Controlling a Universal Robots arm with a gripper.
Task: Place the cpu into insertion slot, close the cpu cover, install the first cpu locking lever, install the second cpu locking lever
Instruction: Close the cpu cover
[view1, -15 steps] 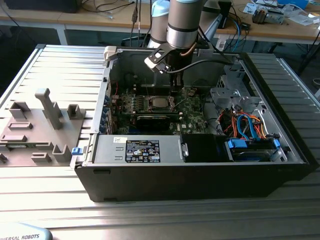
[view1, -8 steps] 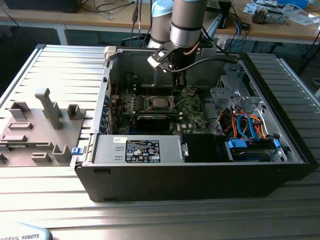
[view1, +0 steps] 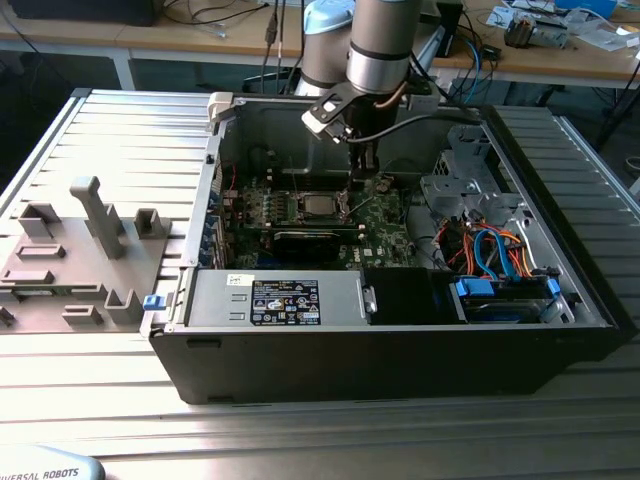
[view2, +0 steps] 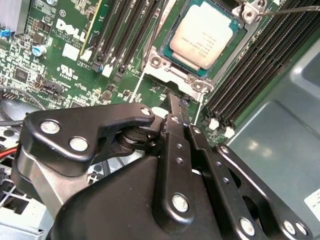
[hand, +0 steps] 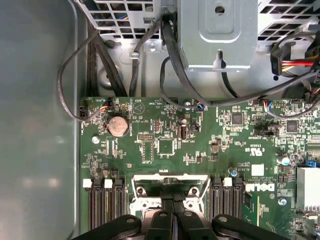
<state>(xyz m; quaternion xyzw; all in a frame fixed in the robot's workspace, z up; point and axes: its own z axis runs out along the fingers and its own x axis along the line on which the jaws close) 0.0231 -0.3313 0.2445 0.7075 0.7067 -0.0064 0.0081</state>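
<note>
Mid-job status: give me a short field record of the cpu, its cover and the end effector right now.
cpu: seated flat, metal top up
cpu cover: appears down, framing the cpu
end effector: shut, tip just outside the cover's edge, above the motherboard
thin metal rod: runs off the cover's corner; latched or not, cannot tell
computer case: lying open

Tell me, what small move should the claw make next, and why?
Probably a short shift toward the thin locking lever to press it down. The cpu is seated, the cpu cover looks flat around it, and the shut claw sits at the cover's edge, while that lever appears unlatched.
</note>
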